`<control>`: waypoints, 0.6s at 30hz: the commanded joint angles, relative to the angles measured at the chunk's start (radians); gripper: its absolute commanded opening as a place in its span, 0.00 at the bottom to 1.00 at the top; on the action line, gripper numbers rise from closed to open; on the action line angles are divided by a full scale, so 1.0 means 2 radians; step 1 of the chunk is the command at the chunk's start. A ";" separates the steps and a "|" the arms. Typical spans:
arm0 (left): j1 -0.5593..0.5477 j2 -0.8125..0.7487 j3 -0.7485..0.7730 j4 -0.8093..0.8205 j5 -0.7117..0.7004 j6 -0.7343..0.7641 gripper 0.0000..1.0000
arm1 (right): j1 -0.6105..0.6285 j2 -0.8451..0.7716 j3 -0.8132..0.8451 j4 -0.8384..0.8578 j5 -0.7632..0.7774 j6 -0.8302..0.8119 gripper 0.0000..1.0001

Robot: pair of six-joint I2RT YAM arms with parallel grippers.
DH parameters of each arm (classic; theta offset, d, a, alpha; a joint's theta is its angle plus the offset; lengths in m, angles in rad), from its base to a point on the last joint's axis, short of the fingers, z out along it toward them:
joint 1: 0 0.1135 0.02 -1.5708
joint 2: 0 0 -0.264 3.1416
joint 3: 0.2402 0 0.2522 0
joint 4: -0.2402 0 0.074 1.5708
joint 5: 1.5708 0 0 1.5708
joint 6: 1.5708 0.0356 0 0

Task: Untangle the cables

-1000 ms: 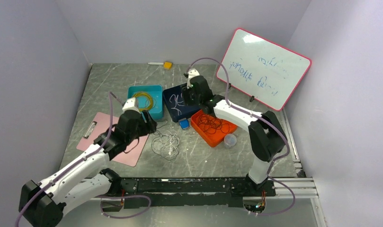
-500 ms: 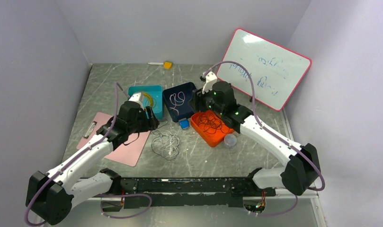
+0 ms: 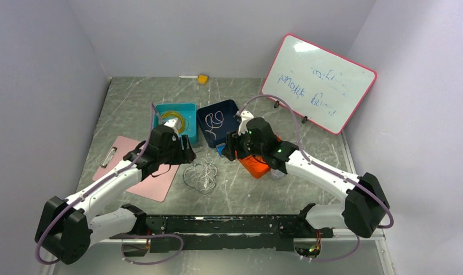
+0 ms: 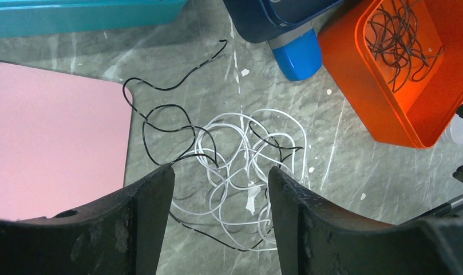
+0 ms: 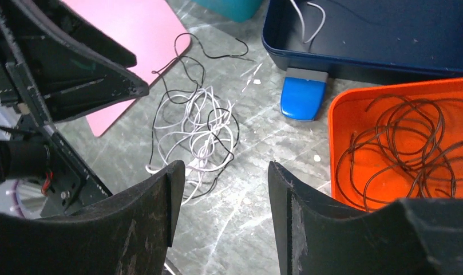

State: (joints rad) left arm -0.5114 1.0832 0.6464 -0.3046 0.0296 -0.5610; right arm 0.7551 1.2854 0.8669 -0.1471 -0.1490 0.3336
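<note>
The cables (image 3: 201, 173) lie in a loose tangle of thin white and dark wires on the grey table between my two grippers. My left gripper (image 3: 187, 153) is open and empty, just up-left of the tangle. In the left wrist view the tangle (image 4: 236, 169) shows between and beyond the open gripper (image 4: 220, 172). My right gripper (image 3: 229, 150) is open and empty, to the right of the tangle. In the right wrist view the tangle (image 5: 197, 129) lies ahead and to the left of the open gripper (image 5: 225, 167). A dark wire trails from the tangle toward the pink clipboard (image 4: 51, 132).
A teal bin (image 3: 174, 107) holds a yellow cable. A navy bin (image 3: 203, 123) holds a white cable. An orange bin (image 5: 337, 114) of dark cables sits under my right arm. A small blue block (image 5: 301, 97) lies by the navy bin. A whiteboard (image 3: 317, 83) leans at the back right.
My right arm has swung forward from over the navy bin to its front edge, up-right of the tangle. My left gripper has edged right toward the tangle. The tangle has not moved.
</note>
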 commanded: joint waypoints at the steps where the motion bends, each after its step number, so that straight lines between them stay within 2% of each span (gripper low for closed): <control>1: 0.004 -0.006 0.009 -0.014 -0.028 -0.012 0.66 | 0.015 -0.020 -0.017 0.010 0.081 0.066 0.59; 9: 0.004 -0.079 0.044 -0.058 -0.145 -0.048 0.68 | 0.017 -0.090 -0.040 0.038 0.198 0.117 0.59; 18: 0.004 -0.088 0.045 -0.072 -0.152 -0.044 0.67 | 0.017 -0.082 -0.025 0.018 0.212 0.115 0.60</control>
State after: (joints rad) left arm -0.5110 0.9127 0.7341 -0.4160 -0.2489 -0.6434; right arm 0.7853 1.1065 0.7910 -0.1009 0.2398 0.5465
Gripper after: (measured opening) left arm 0.672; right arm 0.596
